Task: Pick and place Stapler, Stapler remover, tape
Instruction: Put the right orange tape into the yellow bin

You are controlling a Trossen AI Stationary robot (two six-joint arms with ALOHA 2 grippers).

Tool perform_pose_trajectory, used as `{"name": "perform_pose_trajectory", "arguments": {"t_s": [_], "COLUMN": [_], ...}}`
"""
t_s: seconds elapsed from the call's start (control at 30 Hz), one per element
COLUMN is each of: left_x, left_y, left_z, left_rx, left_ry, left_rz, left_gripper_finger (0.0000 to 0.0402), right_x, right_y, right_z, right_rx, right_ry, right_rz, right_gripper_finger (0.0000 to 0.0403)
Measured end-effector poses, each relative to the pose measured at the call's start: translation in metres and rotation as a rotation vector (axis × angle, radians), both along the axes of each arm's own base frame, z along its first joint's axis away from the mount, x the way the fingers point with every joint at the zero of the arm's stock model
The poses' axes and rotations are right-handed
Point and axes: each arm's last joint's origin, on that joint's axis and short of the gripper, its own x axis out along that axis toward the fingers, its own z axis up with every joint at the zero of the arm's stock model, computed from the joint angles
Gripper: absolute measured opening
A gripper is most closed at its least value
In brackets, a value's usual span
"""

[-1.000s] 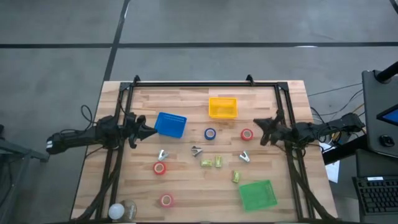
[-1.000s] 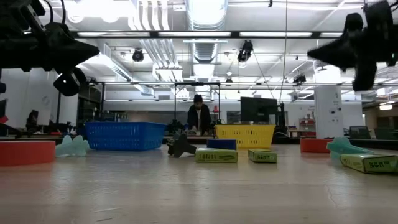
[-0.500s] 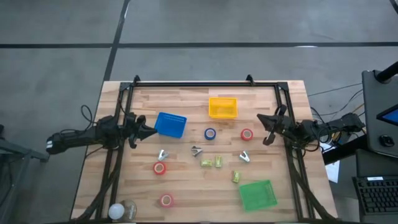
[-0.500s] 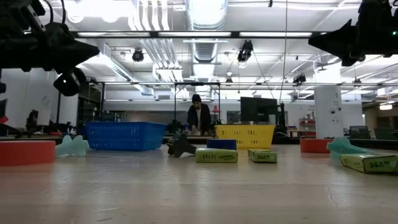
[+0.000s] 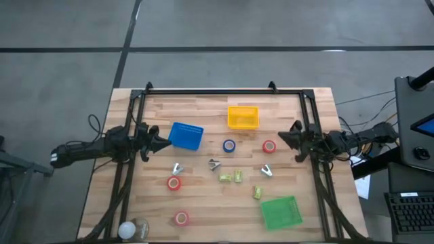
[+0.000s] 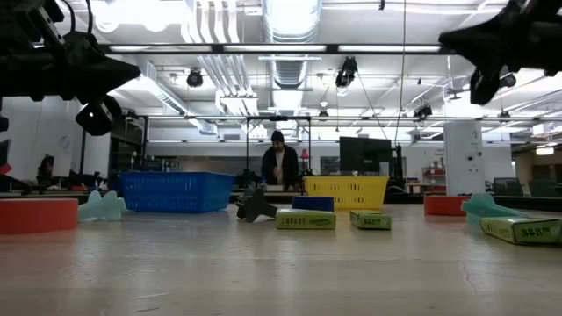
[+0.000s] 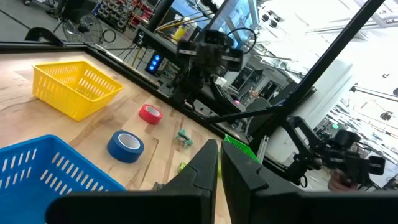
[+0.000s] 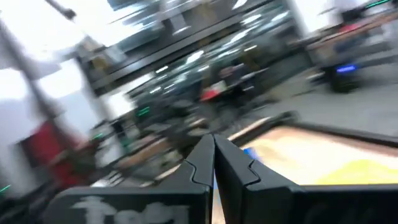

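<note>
My left gripper (image 5: 165,143) is shut and empty above the table's left side, beside the blue basket (image 5: 186,135). My right gripper (image 5: 282,139) is shut and empty above the right side, near a red tape roll (image 5: 269,146). A blue tape roll (image 5: 229,146) and two more red rolls (image 5: 174,183) (image 5: 181,218) lie flat on the wood. Three yellow-green staplers (image 5: 225,177) (image 5: 239,177) (image 5: 258,192) and three staple removers (image 5: 178,169) (image 5: 214,165) (image 5: 266,171) lie mid-table. In the wrist views the left gripper's fingers (image 7: 217,155) and the right gripper's fingers (image 8: 213,146) are closed.
A yellow basket (image 5: 243,116) stands at the far middle and a green basket (image 5: 281,212) at the near right. A pale round object (image 5: 132,229) sits at the near left corner. A black frame (image 5: 224,91) runs along the table's sides. A person (image 6: 279,167) stands behind the table.
My right gripper has risen and turned about its wrist while staying over the table's right side; its wrist view is blurred by motion.
</note>
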Motion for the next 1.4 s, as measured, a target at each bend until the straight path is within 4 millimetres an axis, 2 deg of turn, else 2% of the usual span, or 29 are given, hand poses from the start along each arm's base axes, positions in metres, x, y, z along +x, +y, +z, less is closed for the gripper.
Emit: {"name": "perform_pose_trajectory", "arguments": {"t_s": [0.13, 0.23, 0.4, 0.53, 0.63, 0.73, 0.83, 0.97, 1.2, 1.4], "left_x": [0.000, 0.000, 0.000, 0.000, 0.000, 0.000, 0.000, 0.000, 0.000, 0.000], "left_y": [0.000, 0.000, 0.000, 0.000, 0.000, 0.000, 0.000, 0.000, 0.000, 0.000], "left_z": [0.000, 0.000, 0.000, 0.000, 0.000, 0.000, 0.000, 0.000, 0.000, 0.000], "left_rx": [0.000, 0.000, 0.000, 0.000, 0.000, 0.000, 0.000, 0.000, 0.000, 0.000], "left_ry": [0.000, 0.000, 0.000, 0.000, 0.000, 0.000, 0.000, 0.000, 0.000, 0.000], "left_rz": [0.000, 0.000, 0.000, 0.000, 0.000, 0.000, 0.000, 0.000, 0.000, 0.000], "left_gripper_finger": [0.0023, 0.0023, 0.0023, 0.0023, 0.0023, 0.0023, 0.0023, 0.0023, 0.0023, 0.0023], "right_x": [0.012, 0.026, 0.046, 0.062, 0.077, 0.095, 0.108, 0.116, 0.118, 0.116], "right_y": [0.005, 0.008, 0.014, 0.018, 0.022, 0.027, 0.029, 0.027, 0.005, -0.009], "right_z": [0.008, 0.012, 0.022, 0.032, 0.030, 0.017, 0.005, -0.006, -0.013, -0.019], "right_rx": [0.070, 0.120, 0.178, 0.151, 0.115, 0.065, 0.046, 0.040, 0.097, 0.218], "right_ry": [0.093, 0.326, 0.771, 1.035, 1.179, 1.290, 1.375, 1.427, 1.472, 1.499], "right_rz": [0.087, 0.081, 0.005, -0.056, -0.076, -0.048, -0.054, -0.082, -0.149, -0.135], "right_gripper_finger": [0.0009, 0.0023, 0.0088, 0.0150, 0.0176, 0.0186, 0.0188, 0.0185, 0.0184, 0.0185]}}
